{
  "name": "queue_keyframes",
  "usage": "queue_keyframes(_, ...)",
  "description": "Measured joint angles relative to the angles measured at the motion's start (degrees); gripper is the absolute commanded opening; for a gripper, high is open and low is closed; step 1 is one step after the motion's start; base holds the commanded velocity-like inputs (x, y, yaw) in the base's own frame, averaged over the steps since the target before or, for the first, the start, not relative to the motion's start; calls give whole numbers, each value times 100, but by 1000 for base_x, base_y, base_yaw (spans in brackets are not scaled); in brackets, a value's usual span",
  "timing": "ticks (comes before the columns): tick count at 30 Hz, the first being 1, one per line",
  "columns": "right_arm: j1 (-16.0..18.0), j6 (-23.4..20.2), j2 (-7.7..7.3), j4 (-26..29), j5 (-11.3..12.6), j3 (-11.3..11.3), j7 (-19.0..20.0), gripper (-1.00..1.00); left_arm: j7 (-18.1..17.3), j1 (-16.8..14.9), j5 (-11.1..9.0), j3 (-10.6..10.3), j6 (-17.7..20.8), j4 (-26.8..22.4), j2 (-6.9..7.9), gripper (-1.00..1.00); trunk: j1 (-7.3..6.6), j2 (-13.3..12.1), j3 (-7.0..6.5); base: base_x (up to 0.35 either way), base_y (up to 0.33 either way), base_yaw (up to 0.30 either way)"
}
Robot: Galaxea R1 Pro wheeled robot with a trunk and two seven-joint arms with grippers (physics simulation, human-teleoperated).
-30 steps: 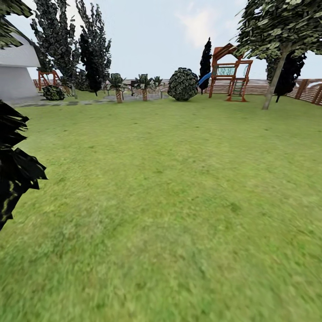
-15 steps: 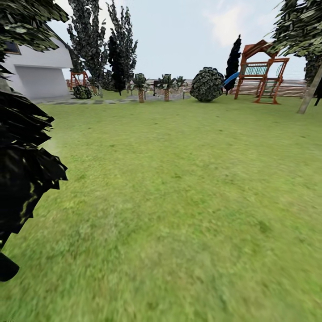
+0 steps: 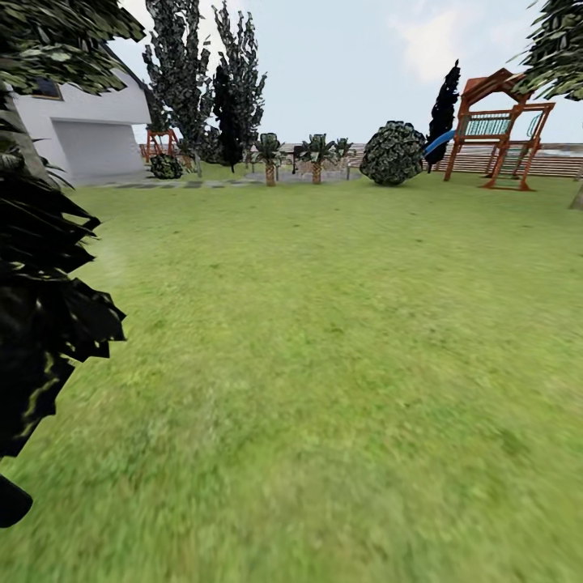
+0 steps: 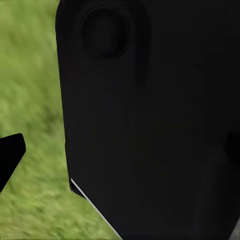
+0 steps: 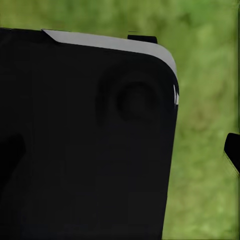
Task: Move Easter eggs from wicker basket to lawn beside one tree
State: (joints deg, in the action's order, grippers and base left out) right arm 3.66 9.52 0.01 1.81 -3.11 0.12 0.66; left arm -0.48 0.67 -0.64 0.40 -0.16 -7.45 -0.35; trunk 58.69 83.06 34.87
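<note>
The lawn spreads wide and flat ahead of me in the head view, reaching a far brown slatted fence. The Easter eggs and the wicker basket are out of view. In the left wrist view a black panel of my own body stands close, with grass beside it and a dark finger tip at the picture's edge. The right wrist view is much the same: a black panel, grass and a dark tip. How the jaws stand cannot be told.
Dark spiky foliage hangs very close on my left. Far off stand a white house, tall dark trees, short palms, a round bush and a red wooden playset. Leafy branches show at the right edge.
The whole picture has slid rightward, so the camera has turned left: more of the house and the near foliage shows, and the thin-trunked tree at the right has mostly left the frame.
</note>
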Motion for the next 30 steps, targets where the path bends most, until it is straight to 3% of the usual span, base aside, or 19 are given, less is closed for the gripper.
queue_keyframes(30,0,-1,-1,8,23,0,0,100,0,-1,0,0,0,0,0,100,0,0,0,340,0,0)
